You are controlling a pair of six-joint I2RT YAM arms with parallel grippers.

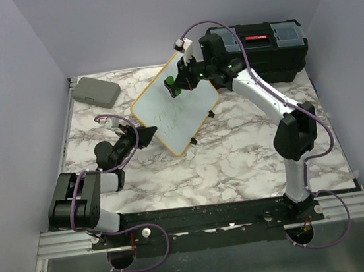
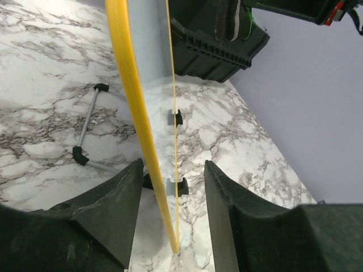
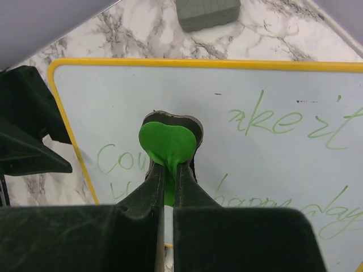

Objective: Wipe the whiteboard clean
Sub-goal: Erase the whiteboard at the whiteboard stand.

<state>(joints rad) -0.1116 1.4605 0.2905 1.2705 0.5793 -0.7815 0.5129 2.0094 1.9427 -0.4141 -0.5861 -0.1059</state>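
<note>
The whiteboard (image 1: 173, 120) stands tilted near the middle of the marble table (image 1: 238, 162), one corner toward the arms, with green writing (image 3: 272, 119) on its face.

The left arm lies folded low and reaches forward and to the right. The left gripper (image 1: 147, 135) meets the board's near-left edge. In the left wrist view we see its fingers (image 2: 122, 209) parted, one on each side of the yellow frame (image 2: 133, 85), with a gap on both sides.

The right arm rises from its base, bends at the elbow and stretches forward and to the left over the board's upper part. The right gripper (image 3: 168, 175) is clamped on a green eraser (image 3: 168, 141), which sits at the board's face.

A grey case (image 1: 96, 90) lies at the far left and a black toolbox (image 1: 271, 49) at the far right.
</note>
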